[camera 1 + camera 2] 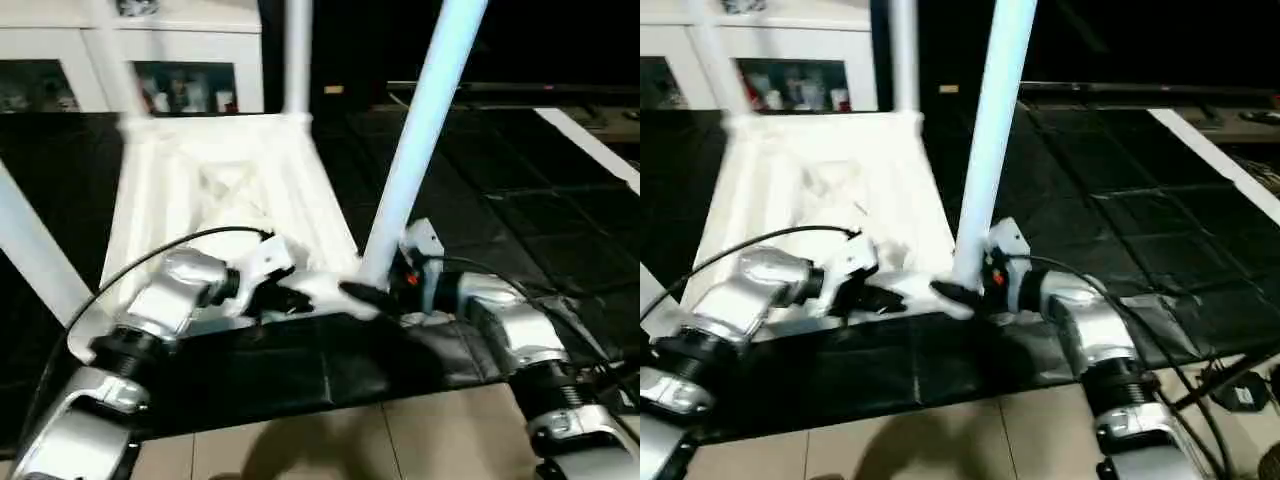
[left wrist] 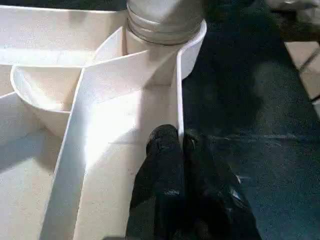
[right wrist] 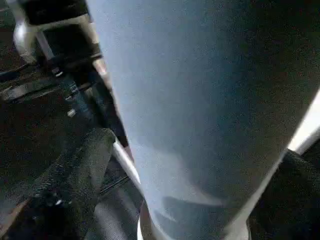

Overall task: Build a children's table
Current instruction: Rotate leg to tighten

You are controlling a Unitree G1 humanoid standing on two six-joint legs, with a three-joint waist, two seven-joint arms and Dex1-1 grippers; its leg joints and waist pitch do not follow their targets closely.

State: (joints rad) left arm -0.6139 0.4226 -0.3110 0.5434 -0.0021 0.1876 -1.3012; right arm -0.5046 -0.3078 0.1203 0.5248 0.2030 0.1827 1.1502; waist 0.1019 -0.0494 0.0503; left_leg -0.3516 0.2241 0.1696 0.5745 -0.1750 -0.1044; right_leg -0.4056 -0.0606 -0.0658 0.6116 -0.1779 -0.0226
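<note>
Nearby, left gripper (image 2: 181,150) clamped on table (image 1: 215,190) rim, right gripper (image 3: 190,165) apart around leg (image 1: 425,130).

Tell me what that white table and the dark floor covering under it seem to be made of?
The table top and the leg look like moulded white plastic: smooth, slightly glossy, with thin ribs and a round corner socket formed in one piece. The dark mat looks like thin plastic sheeting, judging by its creases and wrinkles; uncertain.

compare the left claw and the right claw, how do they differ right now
The left claw is shut, pinching the tabletop's side wall. The right claw is open, its fingers either side of the near-right leg. Both sit low at that corner of the upturned table.
</note>
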